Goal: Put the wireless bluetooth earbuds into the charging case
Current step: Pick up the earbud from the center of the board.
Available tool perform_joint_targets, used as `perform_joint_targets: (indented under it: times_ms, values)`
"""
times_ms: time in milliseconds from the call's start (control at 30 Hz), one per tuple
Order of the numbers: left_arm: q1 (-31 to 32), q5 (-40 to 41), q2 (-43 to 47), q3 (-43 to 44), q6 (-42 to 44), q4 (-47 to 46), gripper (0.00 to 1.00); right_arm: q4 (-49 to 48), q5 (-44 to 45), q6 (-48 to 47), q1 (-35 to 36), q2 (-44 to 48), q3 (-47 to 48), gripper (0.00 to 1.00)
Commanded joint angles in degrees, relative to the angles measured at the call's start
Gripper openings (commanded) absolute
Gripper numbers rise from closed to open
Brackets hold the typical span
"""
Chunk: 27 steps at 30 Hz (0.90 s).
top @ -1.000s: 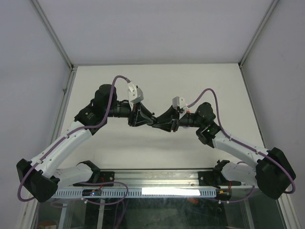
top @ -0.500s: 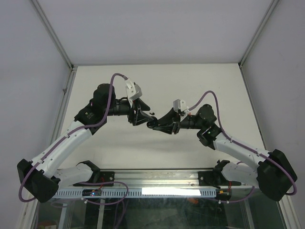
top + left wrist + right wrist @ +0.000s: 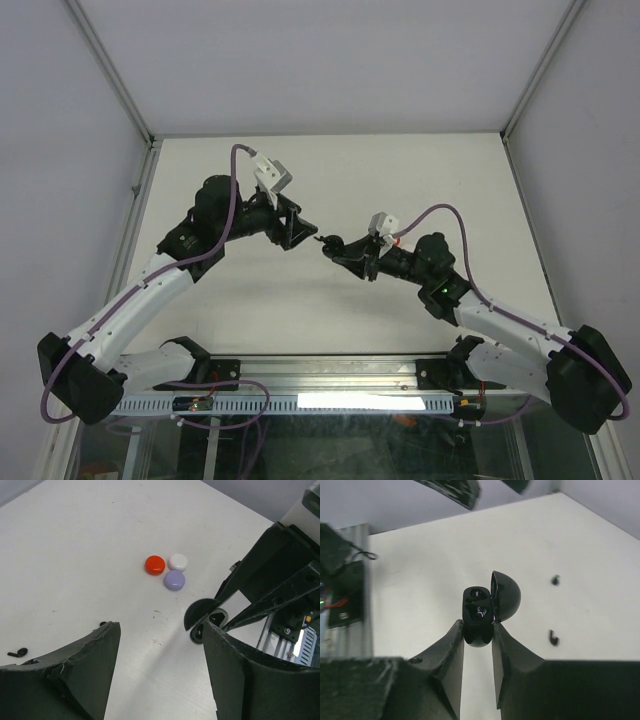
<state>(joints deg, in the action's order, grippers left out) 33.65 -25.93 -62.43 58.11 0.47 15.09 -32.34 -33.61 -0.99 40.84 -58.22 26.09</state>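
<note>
Left wrist: three round cases (image 3: 173, 576) beyond charging case (image 3: 200, 613).

This is a robotics lab test cell. A bare white tabletop (image 3: 330, 170) fills the middle of the overhead view. Plain pale grey panels (image 3: 320, 60) box it in, held by silver aluminium frame posts (image 3: 110, 70). Along the bottom edge, a slotted aluminium rail (image 3: 330, 372) carries two white-and-black jointed arms (image 3: 140, 300) trailing purple cables (image 3: 237, 190), above a grey slotted cable duct (image 3: 150, 405).
</note>
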Motion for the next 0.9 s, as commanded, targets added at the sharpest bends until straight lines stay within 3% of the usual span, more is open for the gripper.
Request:
perform_joint_targets:
  times_ms: [0,433,867]
  values:
    - [-0.4,7.6,-2.4,-0.3,-5.6,-3.2,0.68,-5.9,20.7,-4.2,-0.1,2.5,-3.3,0.0]
    - [-0.3,15.2,-21.5,4.7,-10.5,-2.1,0.63,-14.2,36.0,-3.8,-0.1,6.0,-11.1,0.0]
    - [2.1,20.4,-41.1,15.9,-7.3,1.5,0.47,-13.4,34.1,-3.5,-0.1,6.1,-10.5,0.0]
